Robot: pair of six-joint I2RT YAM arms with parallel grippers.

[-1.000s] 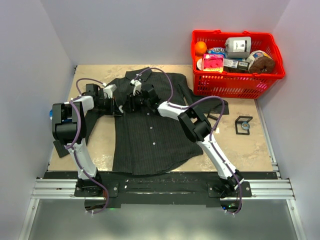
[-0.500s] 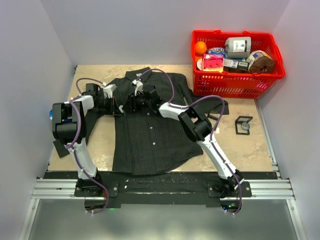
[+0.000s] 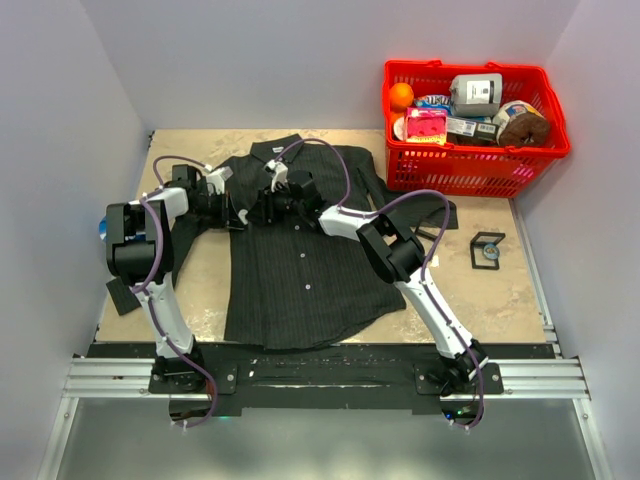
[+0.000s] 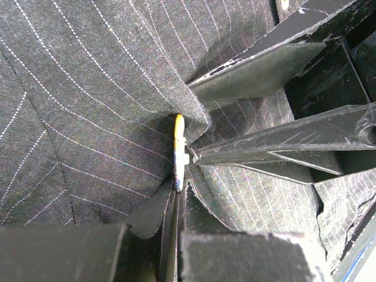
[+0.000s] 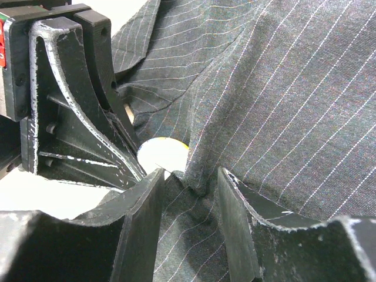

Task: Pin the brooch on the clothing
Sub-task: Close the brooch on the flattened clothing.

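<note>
Brooch [image 5: 164, 154] clamped edge-on in left gripper [image 4: 176, 211], against clothing [image 3: 300, 290] fold; right gripper [image 5: 191, 176] apart, straddling fold.

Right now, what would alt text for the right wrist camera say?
A pale round brooch is held at the tips of the left arm's black fingers against a dark pinstriped shirt. The right arm's own fingers straddle a raised fold of the shirt beside it.
</note>
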